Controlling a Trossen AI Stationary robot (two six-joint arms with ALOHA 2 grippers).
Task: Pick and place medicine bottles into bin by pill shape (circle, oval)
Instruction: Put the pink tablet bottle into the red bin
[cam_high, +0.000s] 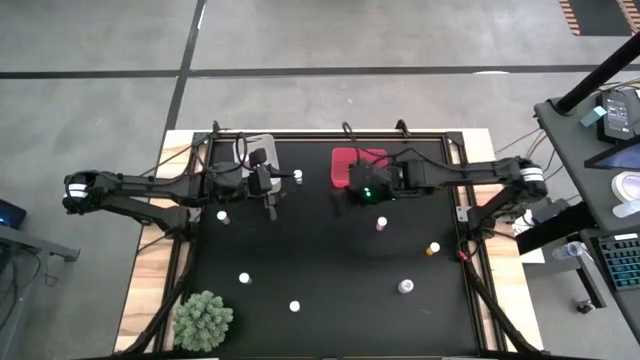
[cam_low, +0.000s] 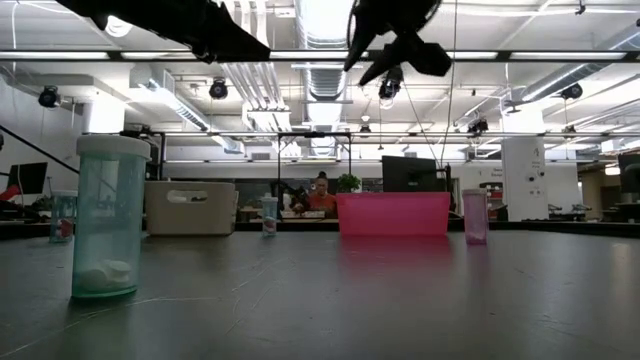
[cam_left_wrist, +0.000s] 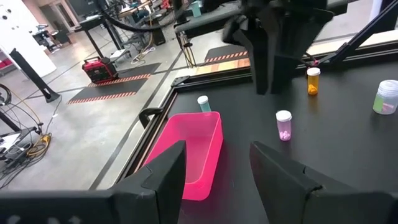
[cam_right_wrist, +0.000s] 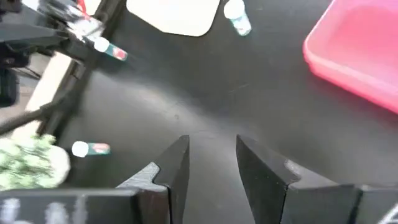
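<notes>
High view: both arms reach inward over the black table (cam_high: 330, 300), each gripper poised near a bin at the far edge. From the left, the left gripper (cam_high: 269, 205) hangs just in front of the translucent bin (cam_high: 262, 143), its fingers (cam_left_wrist: 165, 176) parted to a moderate gap with nothing between them in its wrist view. A white-capped bottle (cam_high: 222, 215) stands just beside that gripper on its outer side, and another bottle (cam_high: 297, 176) stands between the two grippers near the far edge. Further right, the right gripper (cam_high: 340, 197) hovers at the near-left corner of the red bin (cam_high: 350, 158), its fingers (cam_right_wrist: 171, 163) likewise apart and empty (bare black table shows through the gap).

The remaining bottles stand upright and scattered: two toward the front of the table (cam_high: 243, 278) (cam_high: 294, 306), a pink-tinted bottle (cam_high: 381, 224) just in front of the right arm, an amber bottle (cam_high: 433, 248) and a pale one (cam_high: 405, 287) further right.

The next pick likely turns on nearness: the pink-tinted bottle lies closest to the right gripper, a short way toward the front and right of it, its long axis vertical, so a descent from above would suit. Neither bin appears to hold a bottle.
</notes>
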